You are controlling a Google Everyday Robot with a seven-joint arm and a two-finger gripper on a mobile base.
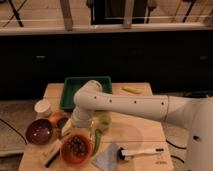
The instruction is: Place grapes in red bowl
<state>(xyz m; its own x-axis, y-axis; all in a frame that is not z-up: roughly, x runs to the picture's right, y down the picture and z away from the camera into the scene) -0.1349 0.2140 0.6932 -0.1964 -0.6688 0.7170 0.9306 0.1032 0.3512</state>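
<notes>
The red bowl (75, 150) stands near the table's front left edge. The grapes (77, 145) show as a dark cluster inside it. My gripper (71, 128) hangs at the end of the white arm, just above the bowl's far rim and close to the grapes. The arm reaches in from the right across the table and hides what lies beneath it.
A dark maroon bowl (39, 131) sits left of the red bowl, with an orange fruit (55, 118) and a white cup (43, 107) behind it. A green tray (80, 87) is at the back, a yellow item (132, 90) back right, and a brush (139, 151) lies beside a grey cloth (106, 160).
</notes>
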